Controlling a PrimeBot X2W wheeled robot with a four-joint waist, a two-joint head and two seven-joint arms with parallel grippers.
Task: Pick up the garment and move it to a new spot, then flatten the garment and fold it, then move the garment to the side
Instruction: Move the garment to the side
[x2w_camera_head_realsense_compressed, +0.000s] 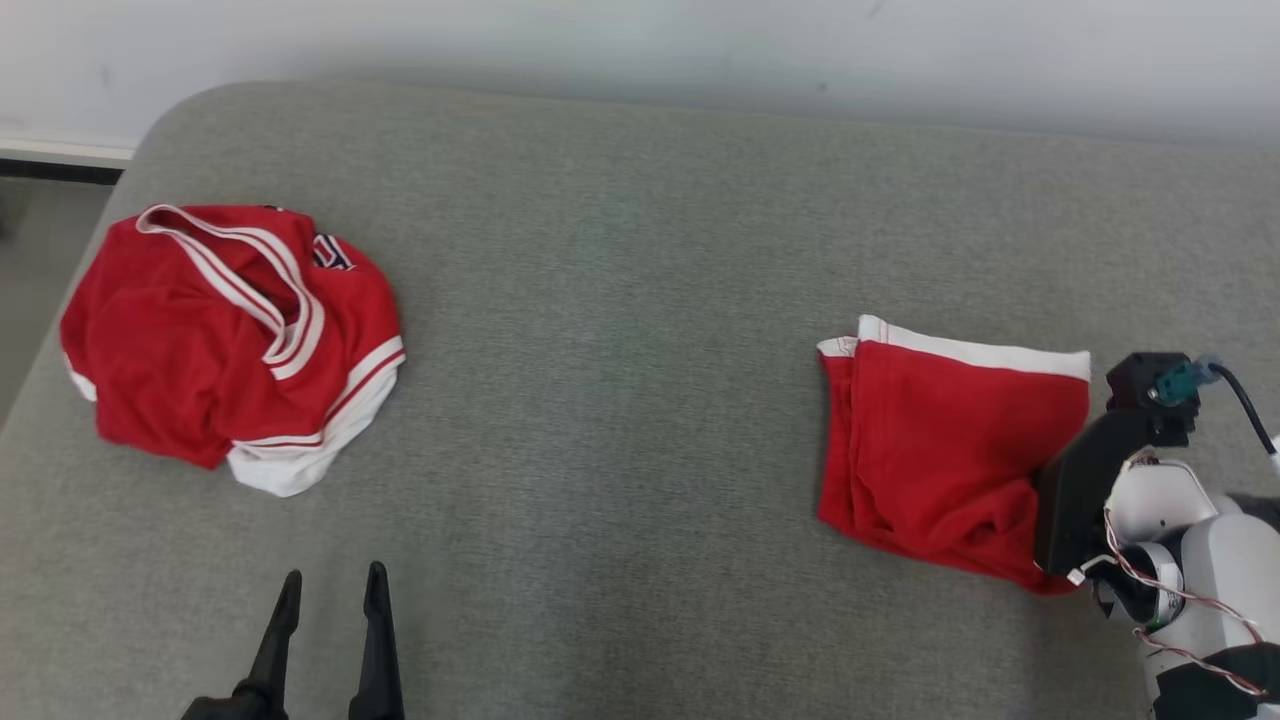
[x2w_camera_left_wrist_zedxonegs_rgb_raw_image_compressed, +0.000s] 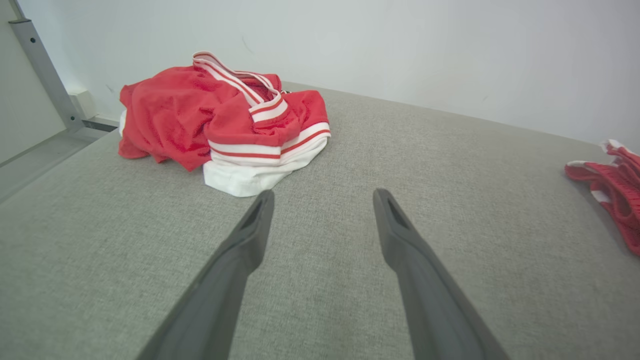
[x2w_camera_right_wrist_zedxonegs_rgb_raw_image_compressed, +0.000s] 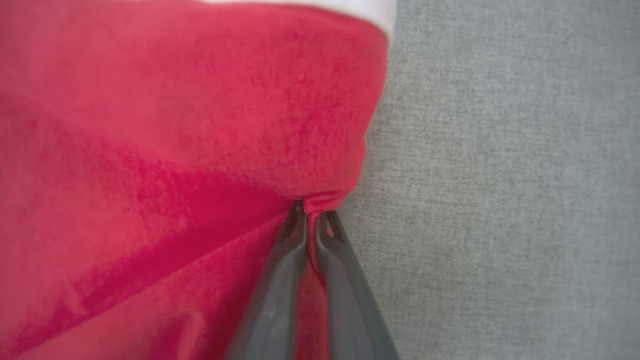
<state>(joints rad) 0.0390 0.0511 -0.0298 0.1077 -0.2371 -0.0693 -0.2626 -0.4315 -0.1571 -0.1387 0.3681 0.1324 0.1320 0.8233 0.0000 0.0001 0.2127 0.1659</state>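
At the far left of the grey padded surface (x2w_camera_head_realsense_compressed: 600, 300), a crumpled red jersey (x2w_camera_head_realsense_compressed: 230, 340) with white striped trim is seen lying in a loose heap, untouched. Near it, at the lower left, the left gripper (x2w_camera_head_realsense_compressed: 335, 572) is held just above the surface with its fingers spread wide apart and nothing between them. From the left wrist view the heap is seen ahead of and to the left of the fingertips, well apart from them.

The middle of the surface is left bare.

On the right lies the folded red garment (x2w_camera_head_realsense_compressed: 940, 440), the piece in hand. It is laid flat in a rough rectangle with a white band (x2w_camera_head_realsense_compressed: 985, 352) along its far edge and stacked layers showing at its left side. Its right edge is pinched by the right gripper (x2w_camera_right_wrist_zedxonegs_rgb_raw_image_compressed: 311, 210), whose fingers are brought together on a small gather of red cloth where it meets the grey surface.

The cloth is judged to be light, soft and limp, so little force will be needed, though no shape will be kept once it is lifted. With only a thin edge taken, perhaps not every layer, the fold is likely to open or trail if it is raised high. A low slide or a deeper hold through all the layers is judged safer for the move to the side.
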